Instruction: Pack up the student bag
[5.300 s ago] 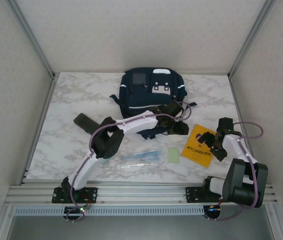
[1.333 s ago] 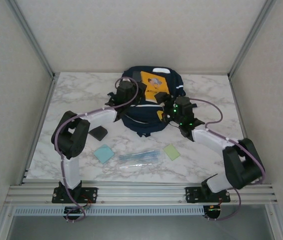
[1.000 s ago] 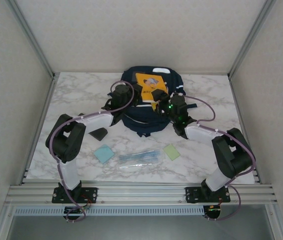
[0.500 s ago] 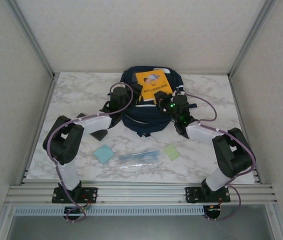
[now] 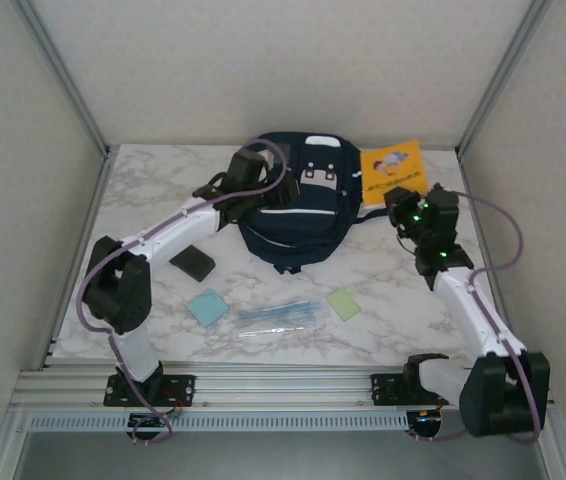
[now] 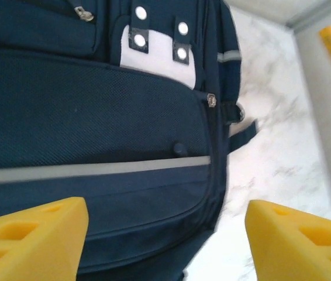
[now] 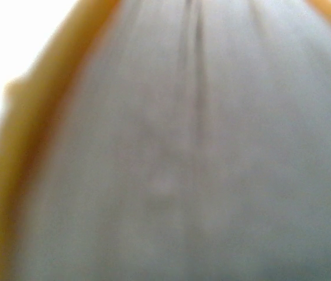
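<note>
Student bag [image 5: 301, 212] beneath released left hand [image 6: 166, 228], right hand [image 5: 399, 204] beside it grasping orange book [image 5: 393, 168]

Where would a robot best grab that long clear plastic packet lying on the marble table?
Probably at its middle, from straight above, jaws across the narrow width. The long clear plastic packet lies flat, its length running left to right, with bare marble table on both long sides.

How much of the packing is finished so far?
Nothing looks packed yet. The right fingers hold the orange book beside the student bag; the left fingers hang open over it. The black case, blue pad, pens and green pad lie on the table.
</note>
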### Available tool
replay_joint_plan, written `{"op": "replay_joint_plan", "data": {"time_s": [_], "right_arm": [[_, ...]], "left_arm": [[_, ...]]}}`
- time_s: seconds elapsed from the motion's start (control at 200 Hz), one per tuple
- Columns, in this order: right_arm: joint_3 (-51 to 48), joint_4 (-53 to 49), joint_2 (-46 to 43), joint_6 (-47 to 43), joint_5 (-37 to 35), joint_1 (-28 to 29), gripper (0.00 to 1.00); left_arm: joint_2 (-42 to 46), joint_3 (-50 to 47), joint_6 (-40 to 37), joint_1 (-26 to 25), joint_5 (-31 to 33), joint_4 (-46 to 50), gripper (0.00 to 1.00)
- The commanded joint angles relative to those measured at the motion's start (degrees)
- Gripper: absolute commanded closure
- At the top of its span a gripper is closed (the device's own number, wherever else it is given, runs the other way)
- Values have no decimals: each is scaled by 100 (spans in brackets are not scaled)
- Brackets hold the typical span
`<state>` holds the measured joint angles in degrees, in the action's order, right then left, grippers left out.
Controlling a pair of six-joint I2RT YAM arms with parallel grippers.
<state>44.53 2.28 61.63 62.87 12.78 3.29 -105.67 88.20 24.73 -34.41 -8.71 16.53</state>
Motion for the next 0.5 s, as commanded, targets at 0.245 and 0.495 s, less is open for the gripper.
{"op": "replay_joint_plan", "data": {"time_s": [0.245, 0.495], "right_arm": [[-275, -943, -348, -896, 1557, -1132, 100], [-423, -746, -110, -898, 1904, -1163, 100]], "left_arm": [[-2039, 2373, -3783, -387, 84, 2792, 30], [-2716, 2992, -4638, -499, -269, 3334, 29]]}}
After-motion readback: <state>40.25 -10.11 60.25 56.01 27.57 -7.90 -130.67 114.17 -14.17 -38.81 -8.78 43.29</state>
